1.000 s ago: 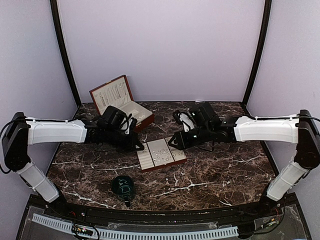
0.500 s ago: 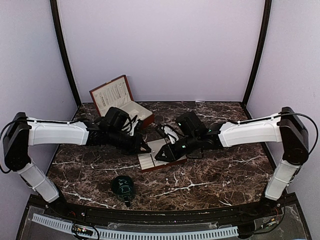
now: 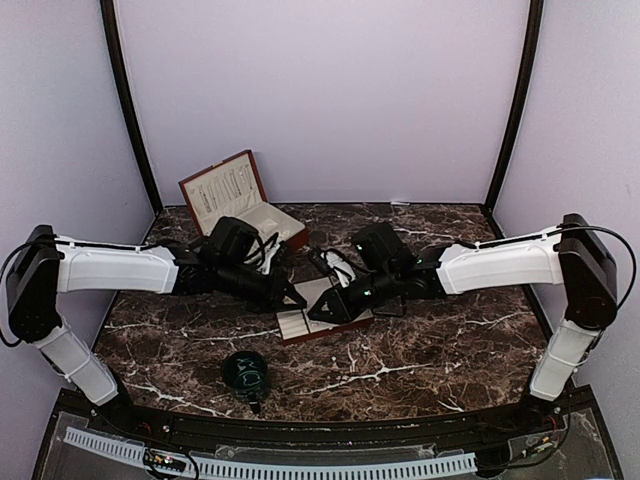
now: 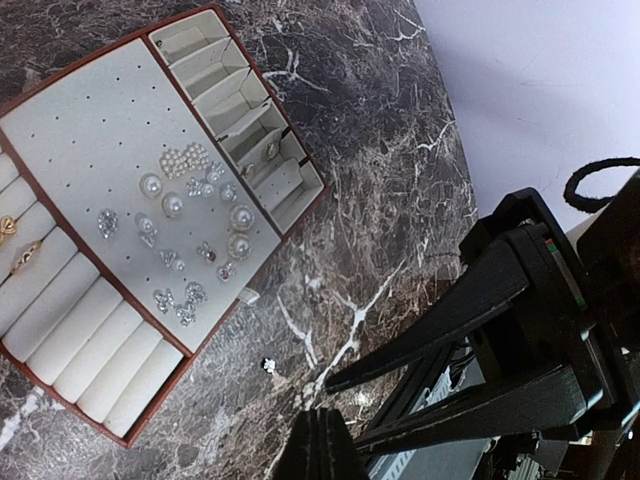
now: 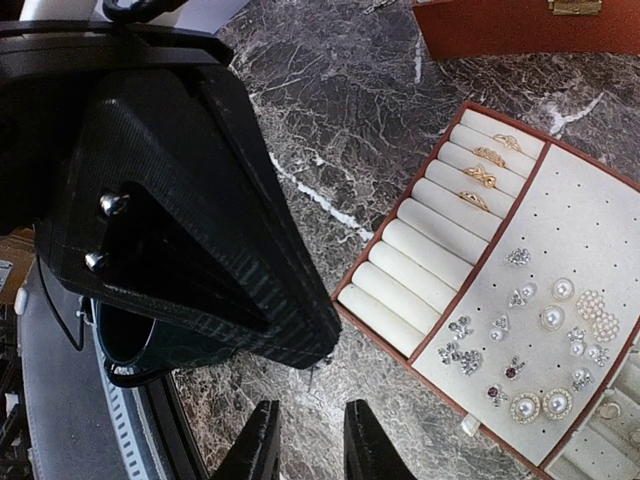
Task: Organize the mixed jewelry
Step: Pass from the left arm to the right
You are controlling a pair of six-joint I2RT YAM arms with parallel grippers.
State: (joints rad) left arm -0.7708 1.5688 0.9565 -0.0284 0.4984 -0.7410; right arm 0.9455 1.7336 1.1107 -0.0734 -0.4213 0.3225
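Tiny earrings (image 5: pixel 540 320) lie on a padded tray (image 5: pixel 372 262), likely light and slippery, best pinched by their edges; left gripper (image 4: pixel 320 440) pressed together, right gripper (image 5: pixel 310 407) slightly parted, empty.

Mixed jewelry (image 4: pixel 185 215): tiny silvery and pearl-white studs, lying loose on the cream perforated panel of the tray (image 4: pixel 90 120). In the left wrist view they are bunched toward the panel's 4 o'clock half.
Pearls (image 5: pixel 552 318): round, white, some ringed with sparkle.
Crystal pieces (image 5: pixel 460 355): glinting, in small clusters.
Gold rings (image 5: pixel 480 172): four, seated in the padded rolls at 11 o'clock of the studs (right wrist view).
One stray stud (image 4: pixel 268 365) lies off the tray on the tabletop (image 4: pixel 380 200), at 5 o'clock of the panel.
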